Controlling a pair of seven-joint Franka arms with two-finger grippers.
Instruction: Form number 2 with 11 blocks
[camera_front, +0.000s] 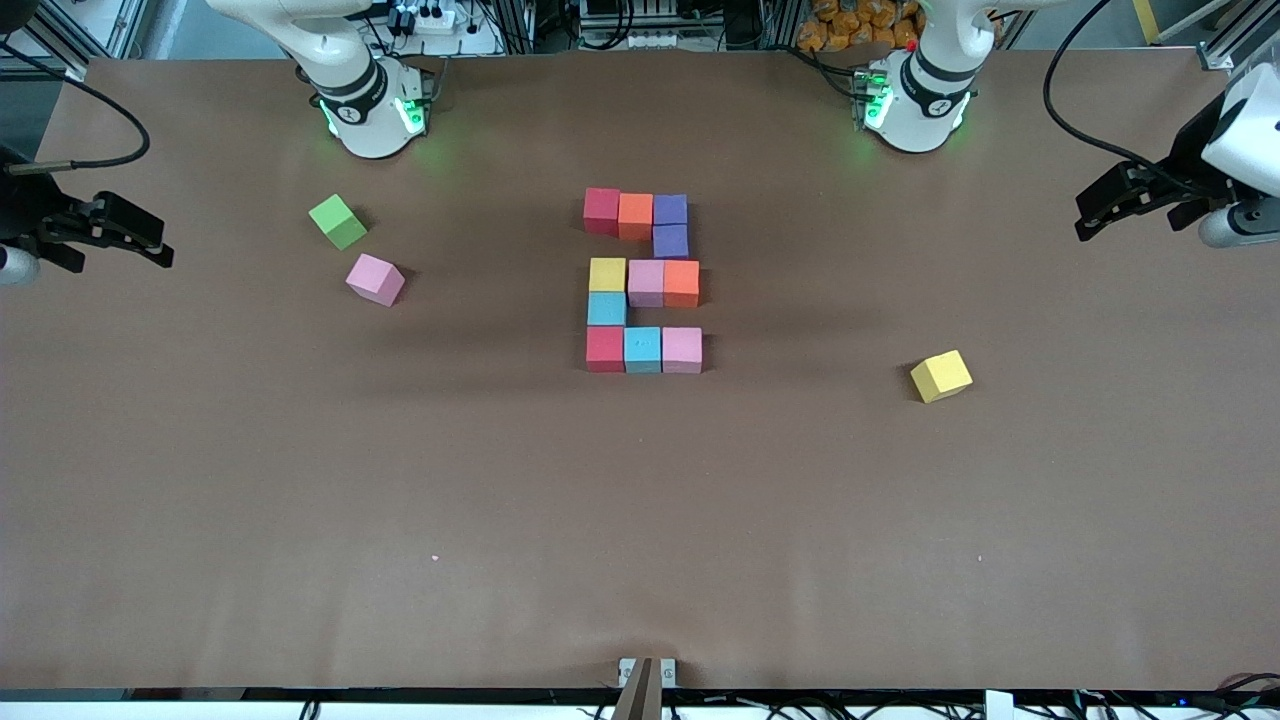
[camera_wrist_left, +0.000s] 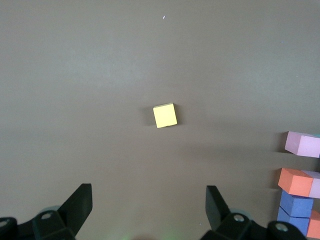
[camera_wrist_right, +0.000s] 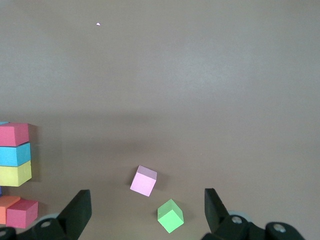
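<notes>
The number 2 (camera_front: 645, 283) lies at the table's middle, built of coloured blocks set edge to edge: red, orange and purple on the row nearest the bases, red, light blue and pink on the row nearest the front camera. A loose yellow block (camera_front: 940, 376) (camera_wrist_left: 165, 115) sits toward the left arm's end. A loose pink block (camera_front: 375, 279) (camera_wrist_right: 143, 181) sits toward the right arm's end. My left gripper (camera_front: 1090, 215) (camera_wrist_left: 148, 200) hangs open and empty over its end of the table. My right gripper (camera_front: 160, 240) (camera_wrist_right: 147, 202) hangs open and empty over the other end.
A green cube (camera_front: 338, 221) (camera_wrist_right: 170, 215) lies beside the loose pink block, nearer the right arm's base. Brown table (camera_front: 640, 500) stretches wide between the digit and the front camera. Both arm bases stand along the back edge.
</notes>
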